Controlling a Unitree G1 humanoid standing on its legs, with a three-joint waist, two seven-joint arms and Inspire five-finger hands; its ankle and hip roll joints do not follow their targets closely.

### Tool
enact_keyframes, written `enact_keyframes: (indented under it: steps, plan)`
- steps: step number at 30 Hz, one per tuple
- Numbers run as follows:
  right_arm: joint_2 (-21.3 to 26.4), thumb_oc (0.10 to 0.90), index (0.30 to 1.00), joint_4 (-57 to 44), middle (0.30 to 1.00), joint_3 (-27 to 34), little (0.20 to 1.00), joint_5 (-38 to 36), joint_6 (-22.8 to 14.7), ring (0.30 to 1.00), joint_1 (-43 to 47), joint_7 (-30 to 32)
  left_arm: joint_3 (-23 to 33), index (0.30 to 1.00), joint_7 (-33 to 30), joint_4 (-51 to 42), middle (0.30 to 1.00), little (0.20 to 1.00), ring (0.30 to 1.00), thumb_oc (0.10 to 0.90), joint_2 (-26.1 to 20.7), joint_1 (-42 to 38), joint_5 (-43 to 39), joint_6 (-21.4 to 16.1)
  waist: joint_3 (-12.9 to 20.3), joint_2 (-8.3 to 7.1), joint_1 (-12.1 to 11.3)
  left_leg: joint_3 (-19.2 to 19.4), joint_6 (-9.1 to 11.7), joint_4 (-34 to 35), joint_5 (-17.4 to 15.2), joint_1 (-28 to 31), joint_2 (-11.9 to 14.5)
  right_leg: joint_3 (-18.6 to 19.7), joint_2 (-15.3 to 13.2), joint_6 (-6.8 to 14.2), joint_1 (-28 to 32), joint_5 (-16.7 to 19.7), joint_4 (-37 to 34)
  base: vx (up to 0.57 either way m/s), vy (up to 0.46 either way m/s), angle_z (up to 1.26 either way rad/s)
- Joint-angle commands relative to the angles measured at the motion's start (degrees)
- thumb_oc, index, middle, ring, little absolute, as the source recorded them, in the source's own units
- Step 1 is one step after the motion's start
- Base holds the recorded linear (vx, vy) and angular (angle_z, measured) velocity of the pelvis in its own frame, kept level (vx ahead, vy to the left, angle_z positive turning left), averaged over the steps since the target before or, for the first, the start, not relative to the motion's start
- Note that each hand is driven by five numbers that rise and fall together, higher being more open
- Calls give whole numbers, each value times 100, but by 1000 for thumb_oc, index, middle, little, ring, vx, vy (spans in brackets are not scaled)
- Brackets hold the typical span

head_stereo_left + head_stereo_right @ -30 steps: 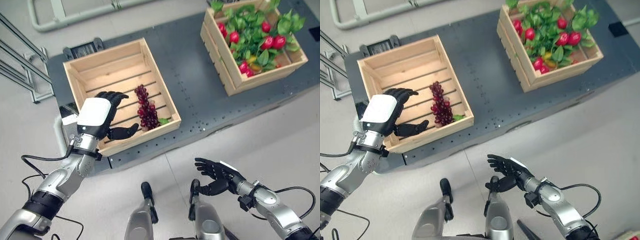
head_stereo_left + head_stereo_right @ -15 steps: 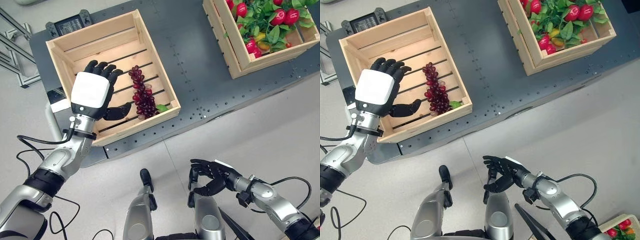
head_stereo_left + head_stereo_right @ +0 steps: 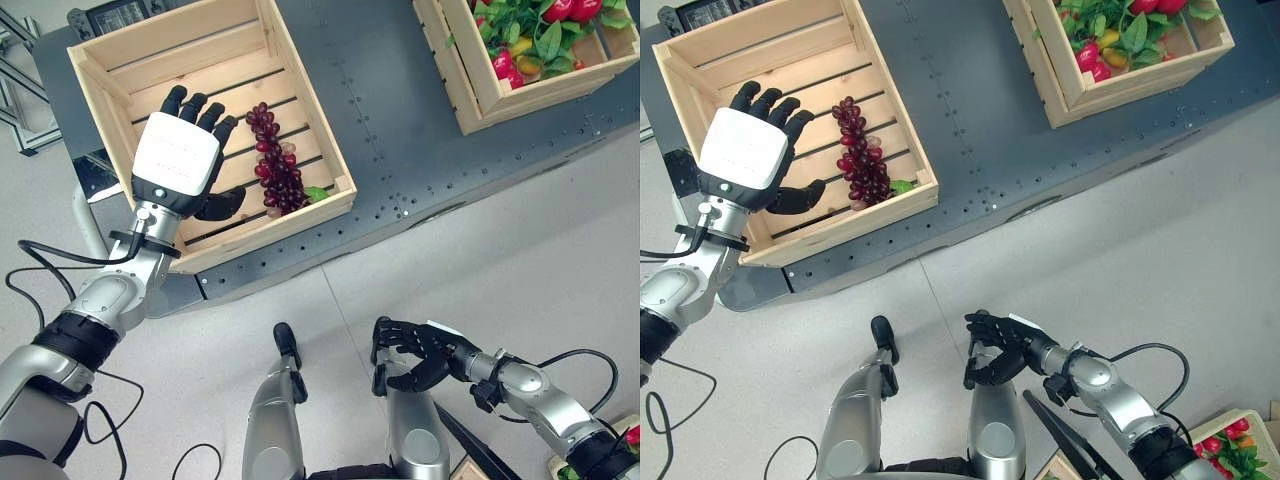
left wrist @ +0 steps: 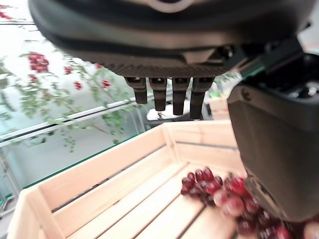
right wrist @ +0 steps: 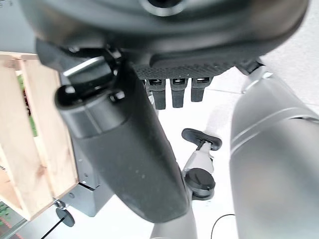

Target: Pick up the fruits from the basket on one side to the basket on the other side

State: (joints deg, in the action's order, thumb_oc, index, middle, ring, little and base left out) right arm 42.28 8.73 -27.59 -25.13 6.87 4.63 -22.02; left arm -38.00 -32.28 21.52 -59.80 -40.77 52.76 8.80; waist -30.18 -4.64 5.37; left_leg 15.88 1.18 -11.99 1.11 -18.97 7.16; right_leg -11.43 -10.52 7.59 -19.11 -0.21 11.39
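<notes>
**Hovering left hand, grapes just to its right**

Reaching over the left crate (image 3: pixel 100 85), the left hand (image 3: pixel 178 160) hangs above the slatted floor with fingers straight and spread and the thumb out toward the fruit, holding nothing. The grape bunch (image 3: pixel 274 172) lies on the slats just right of that hand, close to the thumb but apart from it. Its long axis runs from far to near, with a green leaf (image 3: pixel 318 192) at the near end by the crate's right wall. The left hand is much the nearer one, so a short shift rightward and a close across the bunch looks like the move called for; the right wall leaves little room on that side.

Bare dark worktop (image 3: pixel 390 120) separates this crate from the right crate (image 3: pixel 470 85), which is crowded with red fruit (image 3: pixel 502 62) and leaves. The right hand (image 3: pixel 418 352) hangs low and near, off the worktop, fingers loosely curled on nothing.
</notes>
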Motion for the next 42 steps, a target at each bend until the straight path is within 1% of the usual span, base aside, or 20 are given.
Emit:
enact_keyframes:
  steps: [1,3,4,7,9,10,11,12,15,18,22,23,26,34,37,38,40,42]
  plan:
    - [125,800,900,-414,900,-87,900,-237,-91,900,25,-178,106,900,246,-7,900,900,900,800,-473,-927,621,294,38,-158,82,-15,186,-1232,-571,-574,-48,84,13,105,-142,-76,434,0,0,0]
    - [127,800,900,-411,900,-96,900,-285,-94,900,32,-157,1,900,291,43,900,900,900,800,-518,-1008,804,343,38,-174,103,9,177,-1255,-575,-618,-41,90,26,110,-167,-52,407,32,-1,-2]
    - [146,800,900,-453,900,-119,900,-366,-61,900,63,-118,-101,900,351,16,900,900,900,800,-553,-1115,942,438,38,-182,121,26,170,-1255,-564,-658,-40,99,36,112,-193,-25,374,0,0,0]
    - [147,800,900,-480,900,-133,900,-434,-72,900,84,-109,-207,900,269,50,900,900,900,800,-553,-1248,1111,481,38,-209,138,49,161,-1269,-564,-734,-32,105,48,105,-248,-6,345,0,0,0]
    - [103,800,900,-499,900,-175,900,-462,-60,900,120,-29,-280,900,166,88,900,900,900,800,-528,-1400,1286,405,38,-238,156,76,156,-1302,-574,-811,-14,108,58,103,-318,8,339,30,-9,0]
    - [55,800,900,-485,900,-240,900,-478,-76,900,122,23,-362,900,193,85,900,900,900,800,-478,-1495,1495,274,38,-243,158,28,203,-1353,-710,-772,-11,123,81,154,-274,-73,370,64,-7,-1]
    - [50,800,900,-483,900,-242,900,-477,-79,900,119,24,-373,900,191,87,900,900,900,800,-476,-1504,1512,258,38,-244,155,27,204,-1361,-719,-772,-9,123,83,155,-272,-77,372,63,-18,-4]
    - [7,800,900,-486,900,-282,900,-495,-84,900,144,51,-451,900,211,77,900,900,900,800,-456,-1604,1699,106,38,-264,166,46,191,-1379,-733,-797,-3,118,95,159,-305,-63,377,1,-17,-5]
    - [-35,800,900,-481,900,-360,900,-576,-104,900,185,114,-606,900,245,79,900,900,900,800,-430,-1753,1906,-27,38,-294,187,79,185,-1445,-770,-844,24,112,103,170,-345,-52,389,0,-8,-2]
    - [-94,800,900,-479,900,-403,900,-592,-108,900,197,152,-677,900,219,88,900,900,900,800,-405,-1788,2051,-53,38,-312,195,95,167,-1488,-797,-875,38,110,109,169,-359,-43,381,0,0,0]
    - [-160,800,900,-501,900,-445,900,-612,-119,900,204,198,-771,900,254,137,900,900,900,800,-385,-1907,2226,-181,38,-346,208,135,148,-1467,-798,-885,39,94,132,177,-363,-13,330,0,0,0]
    - [-189,800,900,-497,900,-461,900,-620,-135,900,210,228,-827,900,326,163,900,900,900,800,-372,-1957,2299,-245,38,-358,212,133,154,-1492,-805,-915,47,85,139,173,-373,0,315,0,0,0]
    - [-219,800,900,-521,900,-475,900,-657,-102,900,235,274,-881,900,451,194,900,900,900,800,-354,-1989,2364,-270,38,-367,218,132,154,-1502,-810,-928,49,86,142,174,-377,9,302,10,-4,-1]
    - [-275,800,900,-468,900,-574,900,-881,-70,900,414,459,-1208,900,1595,388,900,900,900,800,-187,-2257,2563,-267,38,-397,249,145,146,-1498,-809,-1027,35,86,148,174,-476,78,230,7,-2,-1]
    - [-308,800,900,-452,900,-605,900,-919,-58,900,461,517,-1268,900,1819,445,900,900,900,800,-112,-2268,2610,-256,38,-404,254,151,137,-1471,-808,-1050,19,89,139,184,-531,92,232,0,0,0]
    - [-316,800,900,-447,900,-626,900,-956,-59,900,494,566,-1318,900,2037,456,900,900,900,800,-93,-2293,2636,-212,38,-407,257,156,123,-1462,-811,-1074,8,90,132,193,-582,104,244,0,0,0]
    - [-333,800,900,-427,900,-661,900,-1018,-87,900,537,667,-1367,900,2199,502,900,900,900,800,-49,-2286,2667,-25,38,-414,261,175,110,-1435,-802,-1088,-6,92,134,204,-630,126,245,16,6,-3]
    - [-360,800,900,-399,900,-692,900,-1043,-97,900,574,722,-1387,900,2257,538,900,900,900,800,-5,-2290,2711,83,38,-418,267,182,111,-1426,-798,-1100,-9,101,139,209,-669,132,262,0,0,0]
